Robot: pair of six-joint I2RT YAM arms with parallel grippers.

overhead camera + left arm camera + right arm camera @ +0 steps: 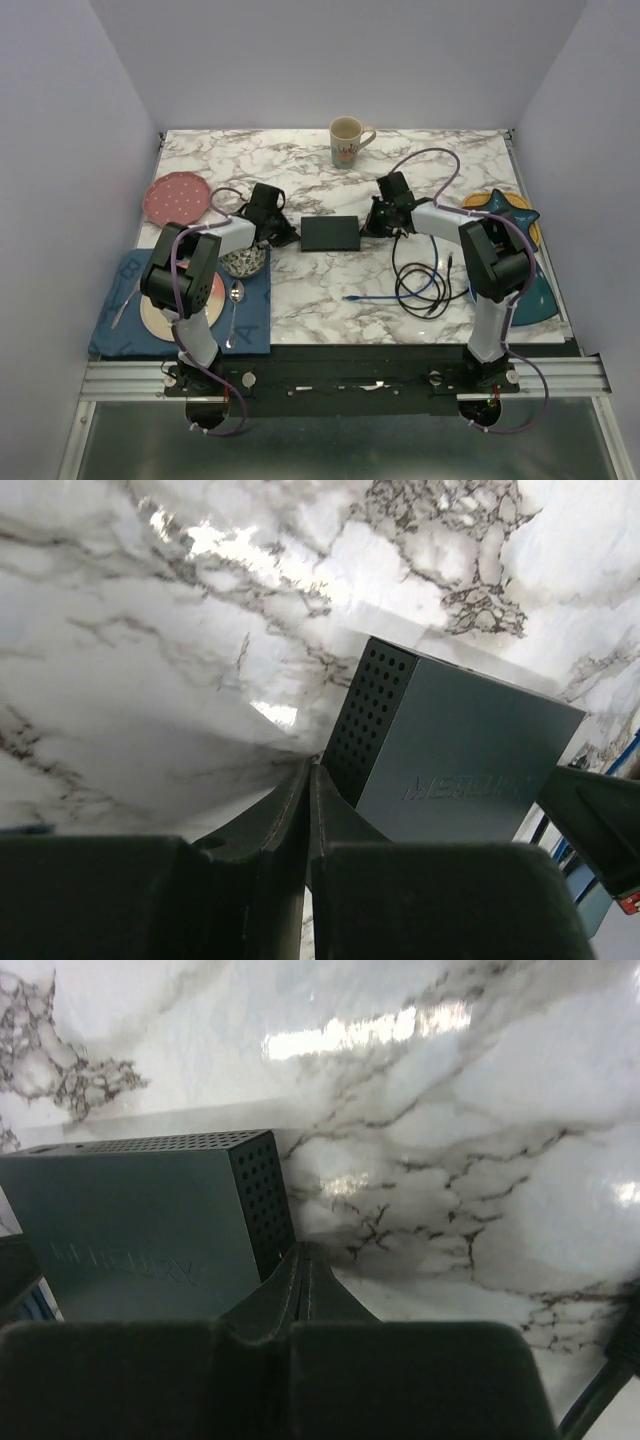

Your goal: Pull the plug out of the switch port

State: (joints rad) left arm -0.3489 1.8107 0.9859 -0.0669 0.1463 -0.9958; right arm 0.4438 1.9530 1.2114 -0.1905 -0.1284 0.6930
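Note:
The dark grey network switch [330,233] lies flat mid-table. My left gripper [286,238] is shut and empty, its tips against the switch's perforated left end [372,720]. My right gripper [369,228] is shut and empty, its tips at the switch's perforated right end [262,1200]. A loose blue cable [385,297] lies in front of the switch, and its plug end [348,298] rests on the marble, apart from the switch. I see no plug in a port; the port face is hidden in all views.
A coil of black cable [425,285] lies right of centre. A mug [346,141] stands at the back. A pink plate [177,197] and a blue placemat [180,315] with plate, bowl and cutlery are on the left. A blue star dish [508,212] is on the right.

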